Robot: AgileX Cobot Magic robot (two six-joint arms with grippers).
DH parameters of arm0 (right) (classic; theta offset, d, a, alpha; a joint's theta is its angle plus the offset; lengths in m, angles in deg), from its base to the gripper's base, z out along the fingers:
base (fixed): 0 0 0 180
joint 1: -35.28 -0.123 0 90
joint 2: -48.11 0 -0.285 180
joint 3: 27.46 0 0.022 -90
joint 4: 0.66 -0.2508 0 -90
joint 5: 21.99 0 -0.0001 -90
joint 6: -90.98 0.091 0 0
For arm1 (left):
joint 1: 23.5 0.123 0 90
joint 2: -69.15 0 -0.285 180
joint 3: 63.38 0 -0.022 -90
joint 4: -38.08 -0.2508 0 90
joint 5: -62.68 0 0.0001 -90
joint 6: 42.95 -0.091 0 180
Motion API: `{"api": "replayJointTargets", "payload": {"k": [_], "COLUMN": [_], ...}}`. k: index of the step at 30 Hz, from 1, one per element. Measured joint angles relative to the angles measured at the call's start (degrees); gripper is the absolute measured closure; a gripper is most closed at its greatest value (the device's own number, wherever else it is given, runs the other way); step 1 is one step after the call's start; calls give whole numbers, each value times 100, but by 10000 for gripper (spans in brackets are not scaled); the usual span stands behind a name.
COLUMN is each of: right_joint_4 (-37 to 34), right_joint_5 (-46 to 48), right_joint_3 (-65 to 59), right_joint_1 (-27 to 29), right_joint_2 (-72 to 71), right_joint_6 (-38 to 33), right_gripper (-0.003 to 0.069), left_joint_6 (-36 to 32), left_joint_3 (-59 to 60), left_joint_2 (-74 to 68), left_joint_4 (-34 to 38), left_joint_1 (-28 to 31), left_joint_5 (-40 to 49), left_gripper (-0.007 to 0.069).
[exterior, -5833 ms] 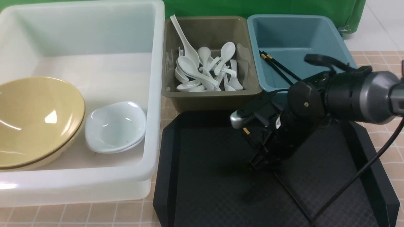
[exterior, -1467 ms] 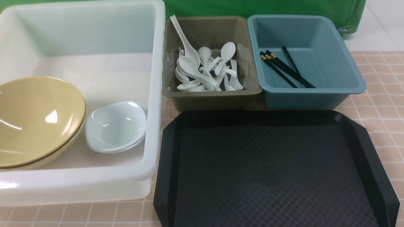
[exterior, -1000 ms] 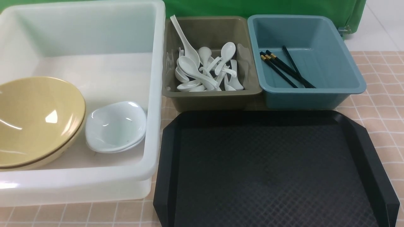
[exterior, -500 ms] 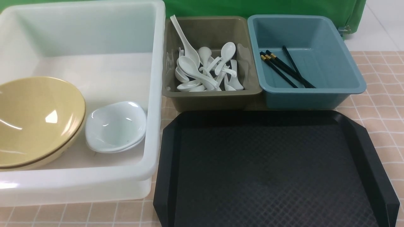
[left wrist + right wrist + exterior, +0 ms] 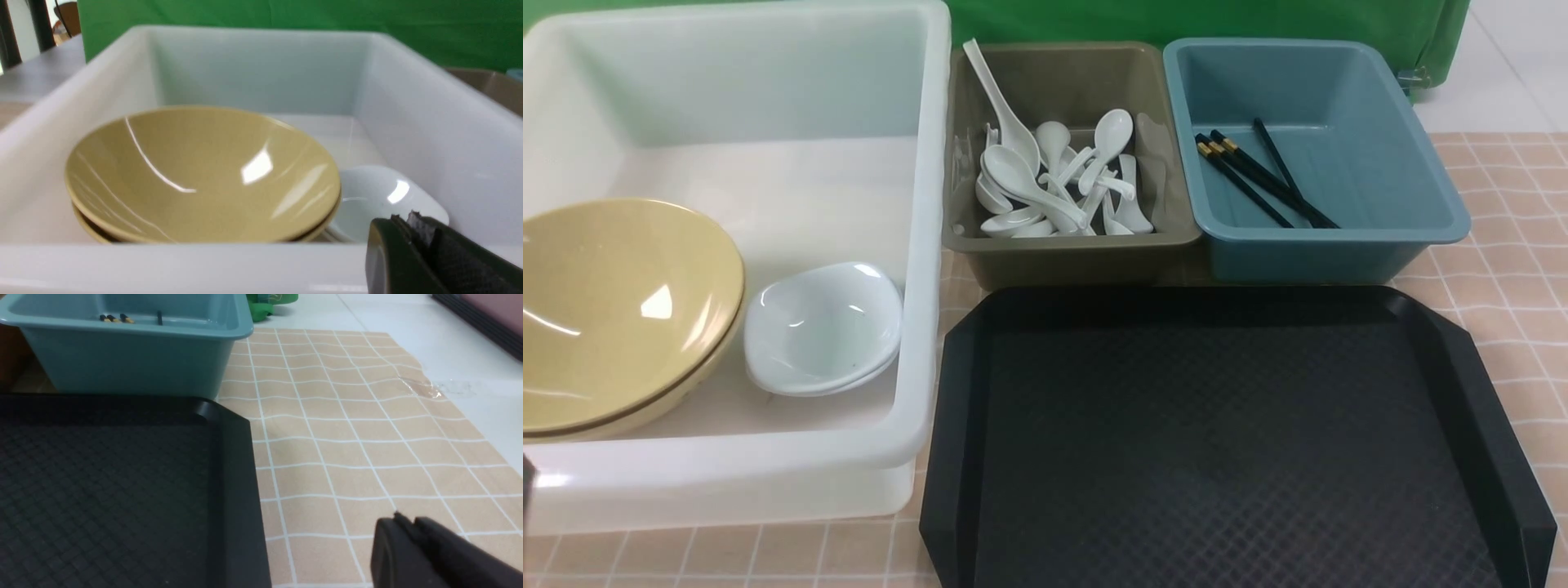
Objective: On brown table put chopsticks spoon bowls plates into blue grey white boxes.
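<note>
Staged lab: green backdrop (image 5: 1176, 20) behind sorting boxes.

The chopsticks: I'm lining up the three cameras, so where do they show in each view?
Front view: chopsticks lie inside the blue box, upper right.
Left wrist view: not in it.
Right wrist view: only their tips peek over the box's rim, top left.
Shared landmark: the black tray in front of the blue box.
</note>
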Motion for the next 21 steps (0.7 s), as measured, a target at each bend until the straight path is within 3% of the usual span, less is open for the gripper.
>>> {"api": "replayJointTargets", "payload": {"k": [7, 21], "right_joint_4": [0, 0], "right_joint_5": [0, 0], "right_joint_3": [0, 0], "right_joint_1": [0, 0], "right_joint_2": [0, 0], "right_joint_6": [0, 0], "right_gripper": [559, 544], "left_joint_6": [-456, -658], "left_joint_3": [560, 555], "left_joint_2": [0, 0], "left_joint_4": [769, 861], "left_joint_1": [141, 141], "left_joint_5": [136, 193], "left_gripper": [622, 622]}}
